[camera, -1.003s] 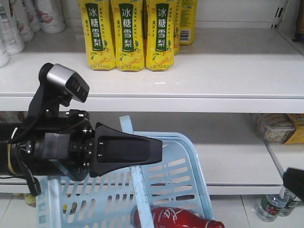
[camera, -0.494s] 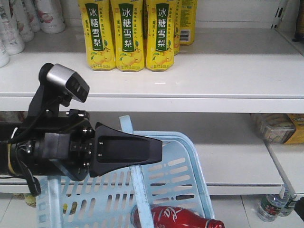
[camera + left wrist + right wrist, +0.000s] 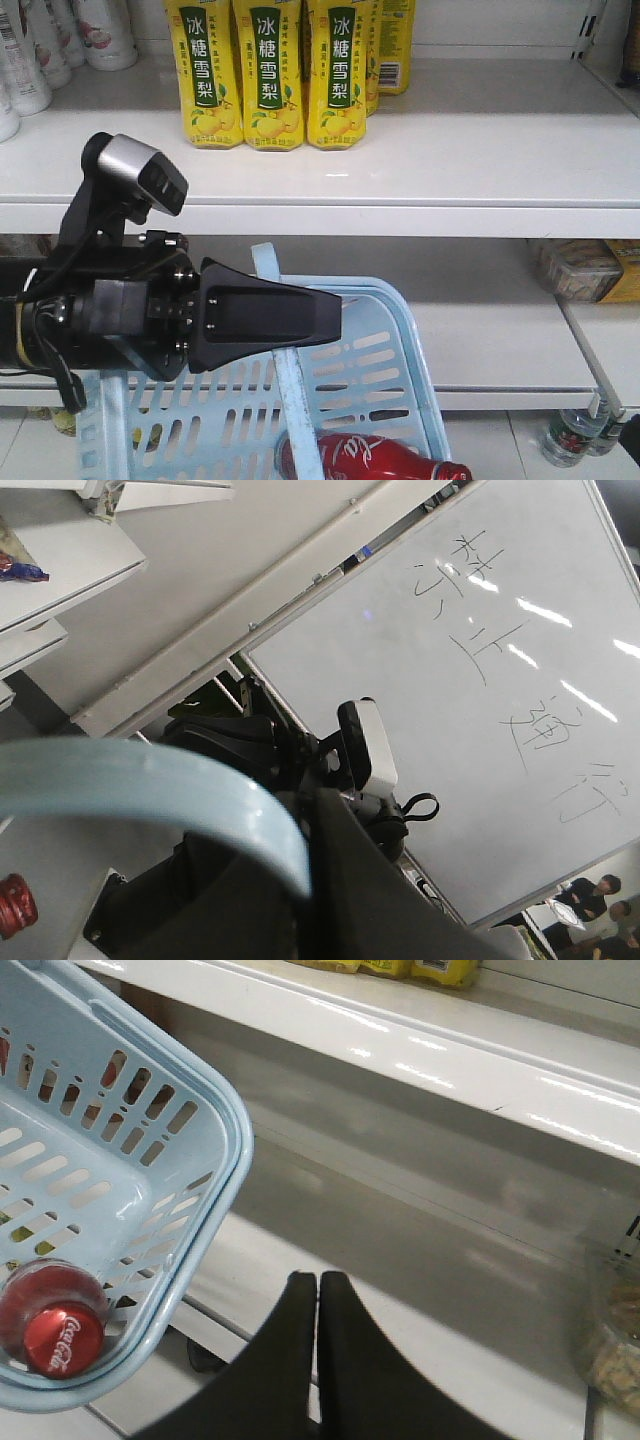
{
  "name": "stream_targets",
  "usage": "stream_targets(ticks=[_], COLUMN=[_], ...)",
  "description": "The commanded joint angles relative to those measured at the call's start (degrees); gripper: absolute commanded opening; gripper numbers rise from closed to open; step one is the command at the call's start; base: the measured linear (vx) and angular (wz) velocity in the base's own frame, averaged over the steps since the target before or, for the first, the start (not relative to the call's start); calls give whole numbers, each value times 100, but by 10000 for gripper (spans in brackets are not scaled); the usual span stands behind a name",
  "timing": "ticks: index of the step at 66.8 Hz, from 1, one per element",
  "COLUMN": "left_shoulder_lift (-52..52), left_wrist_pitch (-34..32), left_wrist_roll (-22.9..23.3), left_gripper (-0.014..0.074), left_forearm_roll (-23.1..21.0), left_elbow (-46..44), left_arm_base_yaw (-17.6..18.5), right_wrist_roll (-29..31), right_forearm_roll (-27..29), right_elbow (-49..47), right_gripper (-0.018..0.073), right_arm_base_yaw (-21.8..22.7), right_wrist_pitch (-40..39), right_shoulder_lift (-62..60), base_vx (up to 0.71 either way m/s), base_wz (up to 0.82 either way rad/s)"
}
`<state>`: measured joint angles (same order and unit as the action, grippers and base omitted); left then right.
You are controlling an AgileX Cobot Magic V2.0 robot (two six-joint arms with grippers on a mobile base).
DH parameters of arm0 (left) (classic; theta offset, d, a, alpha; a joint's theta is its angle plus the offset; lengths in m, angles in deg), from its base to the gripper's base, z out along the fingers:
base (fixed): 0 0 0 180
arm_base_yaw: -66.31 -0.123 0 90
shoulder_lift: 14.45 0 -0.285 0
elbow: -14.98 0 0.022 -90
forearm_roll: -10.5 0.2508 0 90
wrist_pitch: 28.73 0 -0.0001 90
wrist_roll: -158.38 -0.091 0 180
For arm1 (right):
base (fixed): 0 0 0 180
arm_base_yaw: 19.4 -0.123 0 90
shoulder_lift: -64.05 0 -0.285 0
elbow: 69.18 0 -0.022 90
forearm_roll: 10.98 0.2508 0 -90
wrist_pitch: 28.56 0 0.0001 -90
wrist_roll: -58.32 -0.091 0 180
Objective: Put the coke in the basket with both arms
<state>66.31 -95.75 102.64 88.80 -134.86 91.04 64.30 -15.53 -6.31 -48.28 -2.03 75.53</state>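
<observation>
1. in the front view the left tool [image 3: 325,318], a broad black wedge with a silver-grey camera module [image 3: 145,172] above it, fills the left and centre of the frame.
2. the left tool sits across the flat swing handle [image 3: 285,375] of the light blue basket [image 3: 395,380]; in the left wrist view the pale blue handle [image 3: 150,795] curves right against the black tool body, so the tool looks clamped on the handle.
3. the basket hangs in the lower centre of the front view, in front of the lower shelf [image 3: 500,350].
4. the coke bottle [image 3: 375,462] lies on its side inside the basket, at the bottom edge of the frame, red cap pointing right.
5. in the right wrist view the coke bottle [image 3: 50,1325] rests in the basket's near corner at lower left, cap toward the camera.
6. the right tool [image 3: 318,1290] shows at the bottom centre of that view, its two black fingers pressed together with nothing between them, away from the basket rim [image 3: 225,1175].
7. yellow drink bottles [image 3: 275,70] stand on the white upper shelf [image 3: 450,150].
</observation>
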Motion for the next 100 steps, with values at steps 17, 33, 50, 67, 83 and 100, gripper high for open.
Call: stream_targets(ticks=[17, 33, 50, 67, 83, 100], left_shoulder_lift=[-197, -217, -464, -1121, -2046, -3150], left_wrist_pitch=[-874, 186, 798, 1880, 3007, 4048], left_wrist_roll=[-33, -1047, -3466, -5367, -6250, -7258], left_gripper=[-6, -6, -6, -6, -6, -6], left_forearm_roll=[-876, -767, -1104, -2261, -4032, -5315], left_elbow=[-213, -55, 678, 1852, 3180, 4145], left_arm_base_yaw=[31, 41, 41, 41, 41, 41], right_wrist_roll=[12, 12, 12, 12, 12, 12], right_forearm_roll=[-82, -82, -82, -82, -82, -82], right_elbow=[-154, -154, -154, -154, -154, -154], right_gripper=[-5, -5, -5, -5, -5, -5], right_arm_base_yaw=[10, 10, 10, 10, 10, 10], right_wrist_pitch=[-438, -438, -438, -438, -438, -438], right_shoulder_lift=[68, 68, 68, 68, 68, 68], base_vx=[0, 0, 0, 0, 0, 0], base_wz=[0, 0, 0, 0, 0, 0])
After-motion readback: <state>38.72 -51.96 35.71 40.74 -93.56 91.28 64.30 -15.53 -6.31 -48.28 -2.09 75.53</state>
